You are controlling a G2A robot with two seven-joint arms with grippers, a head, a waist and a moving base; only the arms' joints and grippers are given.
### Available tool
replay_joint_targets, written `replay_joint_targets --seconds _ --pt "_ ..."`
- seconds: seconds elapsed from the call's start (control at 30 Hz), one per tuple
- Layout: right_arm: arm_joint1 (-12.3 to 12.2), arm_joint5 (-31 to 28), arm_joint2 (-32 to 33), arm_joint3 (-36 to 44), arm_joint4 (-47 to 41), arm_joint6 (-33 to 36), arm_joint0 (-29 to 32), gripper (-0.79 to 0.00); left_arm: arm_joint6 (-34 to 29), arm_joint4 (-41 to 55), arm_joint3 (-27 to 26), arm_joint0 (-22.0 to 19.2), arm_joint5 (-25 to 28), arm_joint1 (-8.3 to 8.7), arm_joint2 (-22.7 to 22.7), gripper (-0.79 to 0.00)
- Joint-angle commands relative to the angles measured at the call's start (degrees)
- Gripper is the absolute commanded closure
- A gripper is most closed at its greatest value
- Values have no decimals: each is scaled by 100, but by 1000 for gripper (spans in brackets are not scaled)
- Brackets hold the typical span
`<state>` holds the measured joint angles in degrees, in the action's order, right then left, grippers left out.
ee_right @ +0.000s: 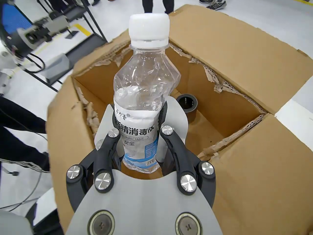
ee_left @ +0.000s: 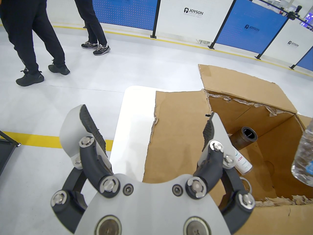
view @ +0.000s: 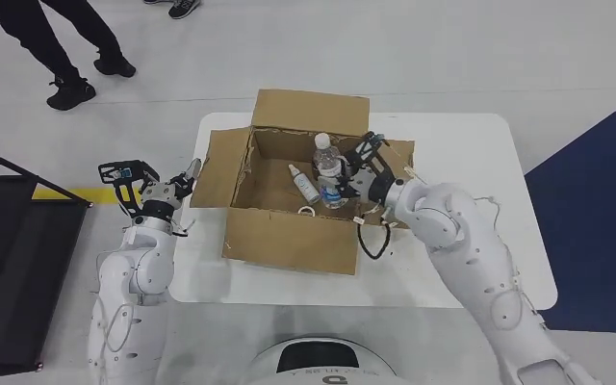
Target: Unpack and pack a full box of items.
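Observation:
An open cardboard box (view: pixel 289 241) with torn flaps stands on the white table (view: pixel 462 154). My right gripper (ee_right: pixel 138 123) is shut on a clear plastic bottle (ee_right: pixel 144 94) with a white cap, held upright above the box's right half (view: pixel 329 168). A small white bottle (view: pixel 304 185) lies on the box floor, next to a metal ring (ee_left: pixel 245 184) and a dark cylinder (ee_left: pixel 245 136) in the far corner. My left gripper (ee_left: pixel 149 128) is open with nothing between its fingers, just outside the box's left flap (view: pixel 185 180).
The box (ee_right: pixel 244 57) takes up the table's left half; bare tabletop lies to its right. A black rack (view: pixel 29 250) stands on the floor left of the table. People walk on the floor beyond the table.

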<state>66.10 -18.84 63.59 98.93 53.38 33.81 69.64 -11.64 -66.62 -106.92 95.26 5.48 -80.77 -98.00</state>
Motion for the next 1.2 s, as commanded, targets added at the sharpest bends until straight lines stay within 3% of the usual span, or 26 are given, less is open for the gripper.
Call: replay_joint_targets --seconds 0.0,0.1,0.13,0.2,0.3,0.43,0.67,0.9,1.03,1.17 --pt "40 221 -286 -115 610 -134 -98 0 0 0 0 0 0 0 0 -785" --pt "110 381 -613 -326 896 -208 -243 0 0 0 0 0 0 0 0 -785" --pt "133 412 -742 -423 1022 -63 -309 -40 0 0 0 0 0 0 0 -785" --pt "161 527 -869 -489 1211 80 -400 -277 0 0 0 0 0 0 0 -785" --pt "215 749 -1035 -603 1390 171 -505 -391 0 0 0 0 0 0 0 -785" --pt "267 871 -1134 -652 1470 220 -604 -785 0 0 0 0 0 0 0 -785" --pt "210 613 -691 -240 1015 -44 -389 -785 0 0 0 0 0 0 0 -785" --pt "-26 -173 1064 365 -575 -915 399 -785 0 0 0 0 0 0 0 -785" --pt "-156 -799 2292 154 -1787 -1227 909 -785 0 0 0 0 0 0 0 -785" --pt "-225 -1167 2851 -194 -2354 -1160 1105 -785 0 0 0 0 0 0 0 -785"
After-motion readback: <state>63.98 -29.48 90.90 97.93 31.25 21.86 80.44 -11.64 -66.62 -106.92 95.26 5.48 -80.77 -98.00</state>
